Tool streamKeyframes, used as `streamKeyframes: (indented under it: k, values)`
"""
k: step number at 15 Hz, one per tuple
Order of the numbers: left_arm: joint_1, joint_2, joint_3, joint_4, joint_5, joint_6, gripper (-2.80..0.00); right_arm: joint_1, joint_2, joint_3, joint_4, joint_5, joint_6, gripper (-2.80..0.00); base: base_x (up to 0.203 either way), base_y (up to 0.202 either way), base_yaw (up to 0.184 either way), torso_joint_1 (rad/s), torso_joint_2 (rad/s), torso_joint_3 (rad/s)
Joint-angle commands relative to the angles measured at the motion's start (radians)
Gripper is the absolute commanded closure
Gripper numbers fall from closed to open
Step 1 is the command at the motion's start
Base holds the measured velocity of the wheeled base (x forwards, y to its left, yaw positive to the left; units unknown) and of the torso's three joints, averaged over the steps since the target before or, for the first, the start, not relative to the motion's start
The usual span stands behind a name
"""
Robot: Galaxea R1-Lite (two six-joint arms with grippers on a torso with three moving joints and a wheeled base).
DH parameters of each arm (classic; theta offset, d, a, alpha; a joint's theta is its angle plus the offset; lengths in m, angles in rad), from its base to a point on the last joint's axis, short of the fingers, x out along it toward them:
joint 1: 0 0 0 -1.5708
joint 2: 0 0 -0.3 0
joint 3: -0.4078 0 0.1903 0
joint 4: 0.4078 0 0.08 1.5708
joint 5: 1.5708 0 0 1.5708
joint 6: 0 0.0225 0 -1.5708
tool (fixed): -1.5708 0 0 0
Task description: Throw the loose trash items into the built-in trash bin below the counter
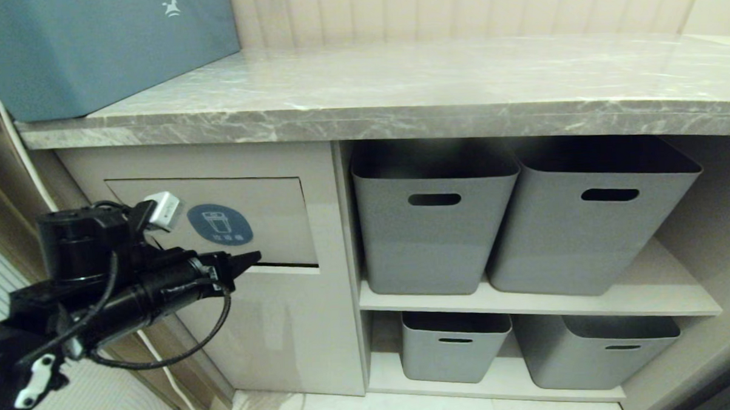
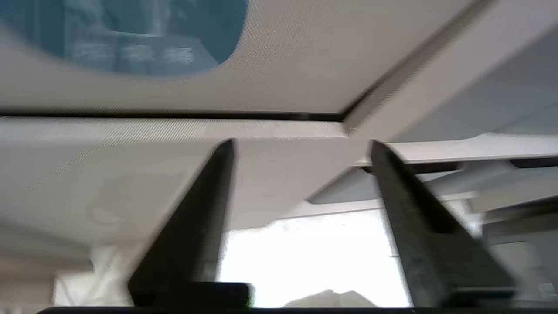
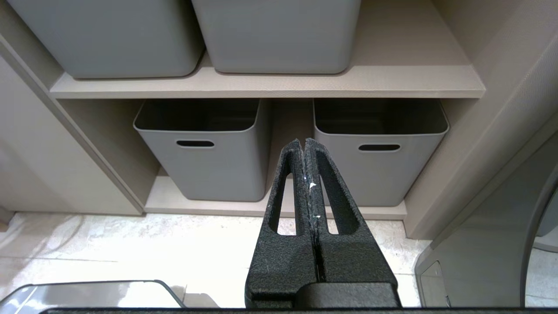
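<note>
Apparently left gripper (image 1: 248, 259), jaws apart and empty, sits at the built-in trash bin (image 1: 268, 208) flap's lower edge to tip it; right gripper (image 3: 304, 146) parked, jaws together.

Beige built-in trash bin flap with round blue sticker (image 1: 220, 225) under grey marble-look worktop (image 1: 397, 88); grey plastic tubs (image 1: 435, 221) on shelves right of it; blue-teal box (image 1: 92, 50) on worktop's left end.

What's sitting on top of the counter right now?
On the counter only a blue-teal box shows, at its left end. No loose trash is visible on it; anything behind the box is hidden.
</note>
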Motion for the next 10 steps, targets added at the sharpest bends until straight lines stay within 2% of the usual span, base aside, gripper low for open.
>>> streamKeyframes:
  k: [1,3,4,6,8,10]
  values:
    - [0.008,-0.202,0.009,0.074,0.002,-0.025,0.0,0.0,0.002,0.0,0.001,0.0,0.001,0.0,0.0,0.0,0.0,0.0,0.0,0.0]
    - [0.042,-0.409,0.011,0.233,0.011,-0.045,0.0,0.0,0.002,0.0,0.001,0.0,0.001,0.0,0.0,0.0,0.0,0.0,0.0,0.0]
    - [0.078,-0.531,0.014,0.33,0.015,-0.033,0.0,0.0,0.002,0.0,0.001,0.0,0.001,0.0,0.0,0.0,0.0,0.0,0.0,0.0]
    - [0.182,-0.763,0.034,0.491,0.022,0.022,0.0,0.0,0.002,0.0,0.001,0.0,0.001,0.0,0.0,0.0,0.0,0.0,0.0,0.0]
    - [0.324,-0.972,0.059,0.642,0.038,0.063,0.0,0.0,0.002,0.0,0.001,0.0,0.001,0.0,0.0,0.0,0.0,0.0,0.0,0.0]
    - [0.403,-1.156,0.131,0.725,0.05,0.101,0.0,0.0,0.002,0.0,0.001,0.0,0.0,0.0,0.0,0.0,0.0,0.0,0.0,0.0]
